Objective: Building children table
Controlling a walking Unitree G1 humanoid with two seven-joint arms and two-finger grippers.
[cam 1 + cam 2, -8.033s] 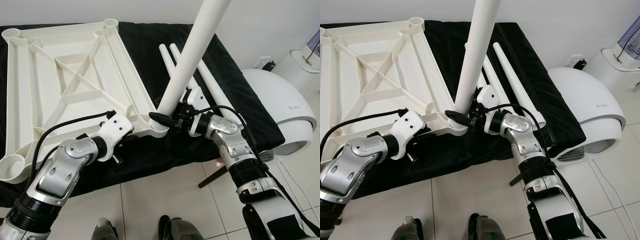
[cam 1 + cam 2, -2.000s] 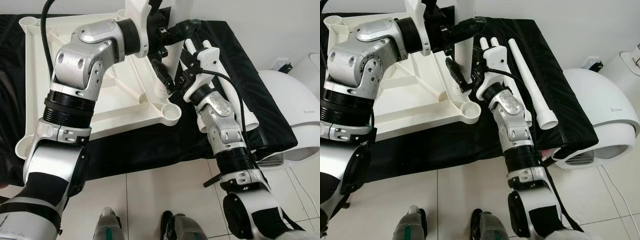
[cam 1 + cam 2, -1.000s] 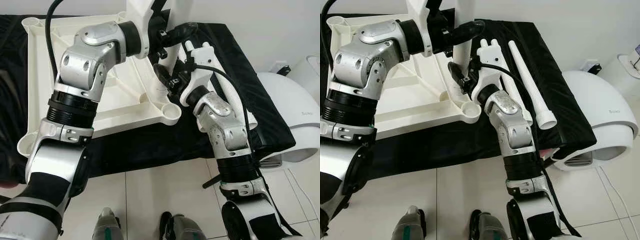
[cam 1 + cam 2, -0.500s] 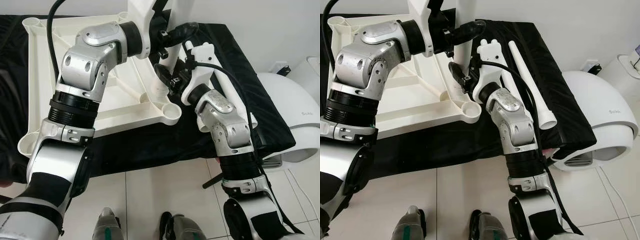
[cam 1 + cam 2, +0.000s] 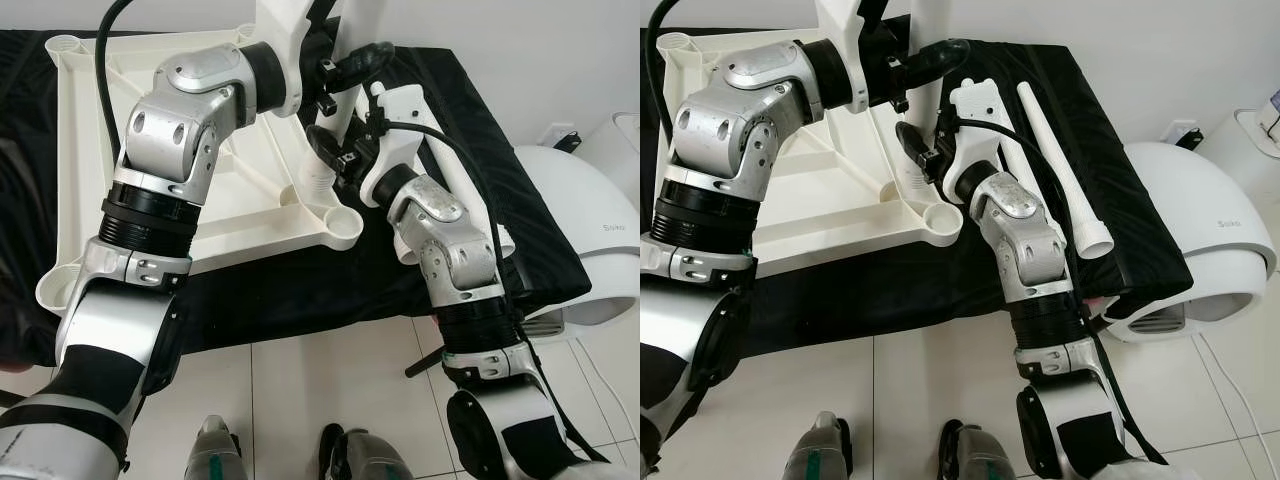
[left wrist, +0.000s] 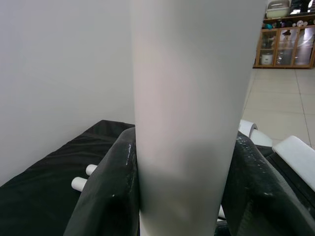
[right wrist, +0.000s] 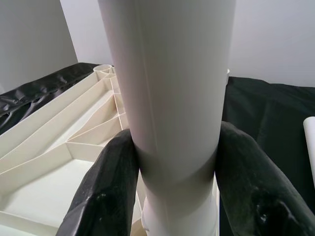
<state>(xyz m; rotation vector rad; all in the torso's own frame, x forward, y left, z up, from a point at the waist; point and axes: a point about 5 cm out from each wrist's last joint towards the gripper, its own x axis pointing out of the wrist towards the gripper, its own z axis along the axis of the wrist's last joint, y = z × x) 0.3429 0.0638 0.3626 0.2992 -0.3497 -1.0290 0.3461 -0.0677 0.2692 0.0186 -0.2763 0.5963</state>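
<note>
Both grippers are clamped on the same white table leg: left gripper up high, right gripper down by the base, over the upside-down tabletop at about 11 o'clock. My worry is the leg's still off the corner socket, so a tilted push could jam it. Spare legs lie at 2 o'clock, with the white appliance at 3.
</note>
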